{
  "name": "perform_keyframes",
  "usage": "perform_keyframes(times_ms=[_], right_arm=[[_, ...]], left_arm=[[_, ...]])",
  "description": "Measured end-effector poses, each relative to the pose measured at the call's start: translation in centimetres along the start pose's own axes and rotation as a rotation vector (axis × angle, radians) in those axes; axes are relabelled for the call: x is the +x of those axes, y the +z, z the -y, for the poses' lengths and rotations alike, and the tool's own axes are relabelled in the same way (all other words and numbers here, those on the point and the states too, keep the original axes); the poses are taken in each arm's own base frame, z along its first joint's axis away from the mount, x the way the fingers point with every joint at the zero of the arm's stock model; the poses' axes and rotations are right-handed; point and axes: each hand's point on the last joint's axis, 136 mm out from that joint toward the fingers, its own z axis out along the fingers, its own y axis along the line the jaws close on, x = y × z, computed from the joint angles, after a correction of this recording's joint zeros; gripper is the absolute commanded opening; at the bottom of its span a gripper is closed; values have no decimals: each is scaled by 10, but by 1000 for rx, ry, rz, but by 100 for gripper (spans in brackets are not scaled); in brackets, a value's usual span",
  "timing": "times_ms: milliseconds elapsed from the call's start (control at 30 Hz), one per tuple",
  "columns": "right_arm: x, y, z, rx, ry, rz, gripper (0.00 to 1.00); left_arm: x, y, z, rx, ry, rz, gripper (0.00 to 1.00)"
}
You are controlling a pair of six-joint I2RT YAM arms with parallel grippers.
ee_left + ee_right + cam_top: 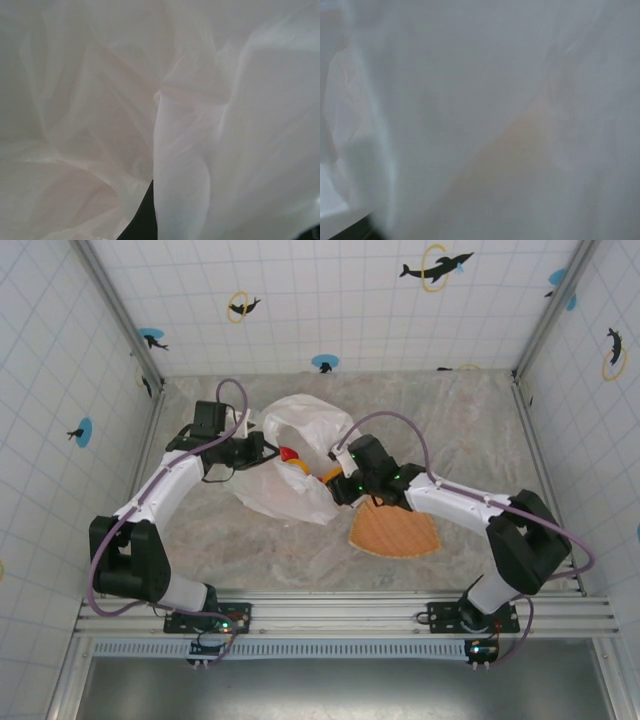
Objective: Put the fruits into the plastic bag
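Your left gripper (262, 451) is pinched on the left rim of the thin, crinkled, translucent white plastic bag (300, 495) at mid-table, with a glossy red fruit (288, 453) and a yellow fruit (300, 469) at its mouth, while your right gripper (338, 486) is at its right side, jaws impossible to tell.

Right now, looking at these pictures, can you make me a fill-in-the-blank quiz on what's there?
The crinkled plastic bag is coloured ____.
The flat fan-shaped tray is coloured ____.
That tray lies partly beneath the robot's ____ arm.
Beside the yellow fruit at the bag's mouth sits another fruit, coloured ____.
Missing: white, orange, right, red.
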Motion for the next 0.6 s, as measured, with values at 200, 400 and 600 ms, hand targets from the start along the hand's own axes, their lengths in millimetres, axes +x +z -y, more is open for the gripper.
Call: perform_keyframes(times_ms=[200,400,600], right_arm=[[-16,29,-12,-28,18,46,52],[-54,45,-20,-24,69,162,52],[-84,58,-1,70,180,256,52]], left_arm=[[0,0,1,2,3,0,0],[0,-2,4,6,9,6,0],[-1,-5,7,8,14,10,0]])
